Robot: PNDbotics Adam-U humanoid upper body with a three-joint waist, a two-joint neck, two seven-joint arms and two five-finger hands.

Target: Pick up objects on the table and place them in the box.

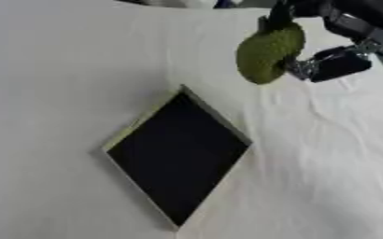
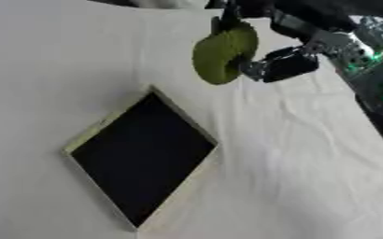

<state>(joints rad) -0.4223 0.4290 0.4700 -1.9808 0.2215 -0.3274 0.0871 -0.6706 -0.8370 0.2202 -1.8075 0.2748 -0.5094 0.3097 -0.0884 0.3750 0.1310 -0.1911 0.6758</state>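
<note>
A green, rounded, fuzzy object (image 1: 267, 52) hangs in the air at the upper right, above the white cloth. My right hand (image 2: 286, 63) comes in from the upper right and is shut on it, fingers above and thumb below. The box (image 1: 176, 156), with a pale rim and a dark inside, lies askew on the cloth below and to the left of the held object. Nothing shows inside the box. My left hand is out of view.
A white, wrinkled cloth (image 1: 325, 154) covers the table. My right forearm (image 2: 366, 60) with green lights runs along the right edge.
</note>
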